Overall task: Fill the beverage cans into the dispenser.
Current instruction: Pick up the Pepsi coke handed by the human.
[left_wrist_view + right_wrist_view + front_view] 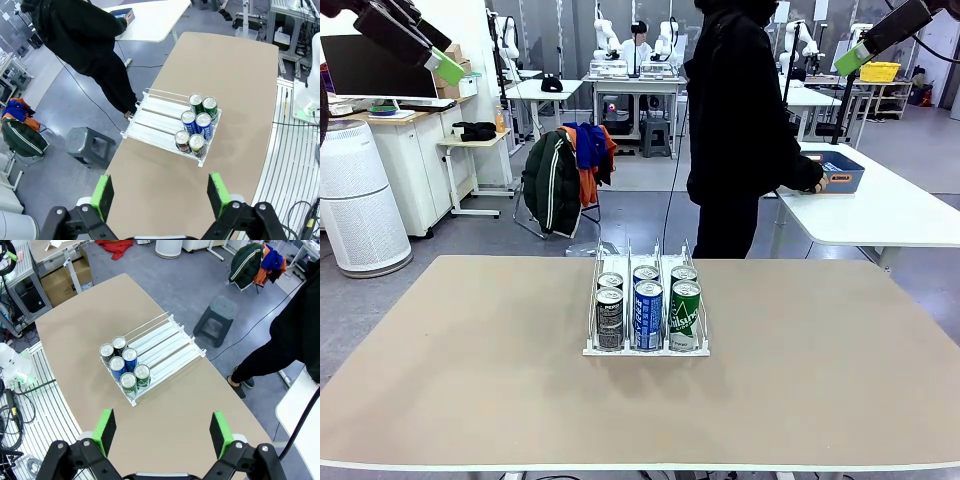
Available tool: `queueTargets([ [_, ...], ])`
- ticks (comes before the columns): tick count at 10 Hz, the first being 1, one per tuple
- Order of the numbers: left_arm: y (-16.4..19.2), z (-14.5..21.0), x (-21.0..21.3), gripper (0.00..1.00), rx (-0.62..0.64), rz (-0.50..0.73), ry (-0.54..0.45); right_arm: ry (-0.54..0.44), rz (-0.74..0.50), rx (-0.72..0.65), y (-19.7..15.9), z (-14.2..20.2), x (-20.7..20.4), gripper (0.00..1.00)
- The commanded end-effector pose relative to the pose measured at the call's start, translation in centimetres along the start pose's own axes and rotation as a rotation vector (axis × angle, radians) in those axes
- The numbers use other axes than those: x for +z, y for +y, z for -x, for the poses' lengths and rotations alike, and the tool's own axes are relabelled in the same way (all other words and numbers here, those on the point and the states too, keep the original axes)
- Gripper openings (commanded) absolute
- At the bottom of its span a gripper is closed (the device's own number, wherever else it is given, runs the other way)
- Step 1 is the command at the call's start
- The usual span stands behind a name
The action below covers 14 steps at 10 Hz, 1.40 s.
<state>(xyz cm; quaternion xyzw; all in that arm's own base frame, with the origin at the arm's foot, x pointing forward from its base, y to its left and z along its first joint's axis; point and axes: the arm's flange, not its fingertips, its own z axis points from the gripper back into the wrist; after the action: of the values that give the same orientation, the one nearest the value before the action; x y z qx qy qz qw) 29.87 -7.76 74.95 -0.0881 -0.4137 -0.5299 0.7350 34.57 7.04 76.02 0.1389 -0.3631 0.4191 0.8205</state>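
**Status.** The dispenser (647, 350) stands at the middle of the table (470, 380), with its lip facing the robot. It holds six cans (648, 314), all upright, two per lane, packed against the lip. Seen from the robot, the lanes run black (609, 318), blue, green (685, 314) from left to right. Behind the cans, the rear of each lane is bare.

**Tools.** The left gripper (160, 194) and the right gripper (162, 431) hang high above the table, well apart from the dispenser. Each has its jaws spread wide and grips nothing.

**Step in hand.** No loose can lies on the table. The person (740, 110) at the far side has one hand (817, 183) at a blue tub (842, 170) on a side table. The tub's contents cannot be made out. Judged from this, the task is between cans and is partly done, with lane space to spare.

**Next move.** A further can must first come within reach. The nearer gripper would then:

1. Descend and take the can by its side, keeping it upright.
2. Set the can between the wires (160, 107), behind the cans already in that lane.
3. Keep clear of the tops of the loaded cans during the approach.
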Motion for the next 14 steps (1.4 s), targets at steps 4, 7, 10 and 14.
queueTargets([
  [4,0.38,0.00,-0.17,1.00,0.137,0.061,-0.024,0.003,0.000,0.001,0.03,0.09,-0.10,1.00],
  [7,0.92,0.22,-0.39,1.00,0.179,0.080,-0.028,0.003,0.000,0.001,0.03,0.09,-0.10,1.00],
  [10,0.27,0.17,-0.67,1.00,0.154,0.057,-0.018,0.003,0.000,0.001,0.03,0.09,-0.10,1.00],
  [14,0.27,0.17,-0.67,1.00,0.154,0.057,-0.018,0.003,0.000,0.001,0.03,0.09,-0.10,1.00],
])
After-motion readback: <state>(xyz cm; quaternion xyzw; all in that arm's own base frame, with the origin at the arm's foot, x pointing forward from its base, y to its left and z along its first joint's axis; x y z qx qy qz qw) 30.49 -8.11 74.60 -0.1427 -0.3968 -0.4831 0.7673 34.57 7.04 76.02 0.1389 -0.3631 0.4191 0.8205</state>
